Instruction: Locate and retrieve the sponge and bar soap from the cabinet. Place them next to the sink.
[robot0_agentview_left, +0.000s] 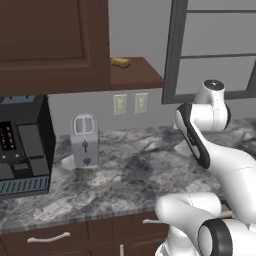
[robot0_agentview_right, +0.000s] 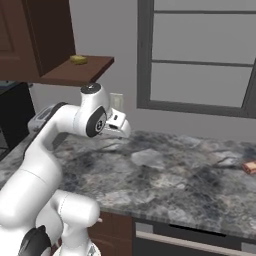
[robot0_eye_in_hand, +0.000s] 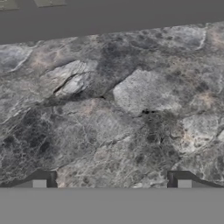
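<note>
Yellow sponge (robot0_agentview_left: 120, 62) parked up on the cabinet (robot0_agentview_left: 135, 75) shelf, pinkish bar soap (robot0_agentview_right: 249, 167) already down on the counter (robot0_agentview_right: 170, 180), hand (robot0_eye_in_hand: 111, 181) spread wide, empty, probably lining up for that sponge.

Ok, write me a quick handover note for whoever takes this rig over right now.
Hand: open and empty, above bare stone counter.
Sponge: on the cabinet shelf board, untouched.
Bar soap: lying on the counter at the far right edge of the right base view.
Done: soap is out of the cabinet.
Left: fetch the sponge and set it by the sink; check the soap's spot.
</note>
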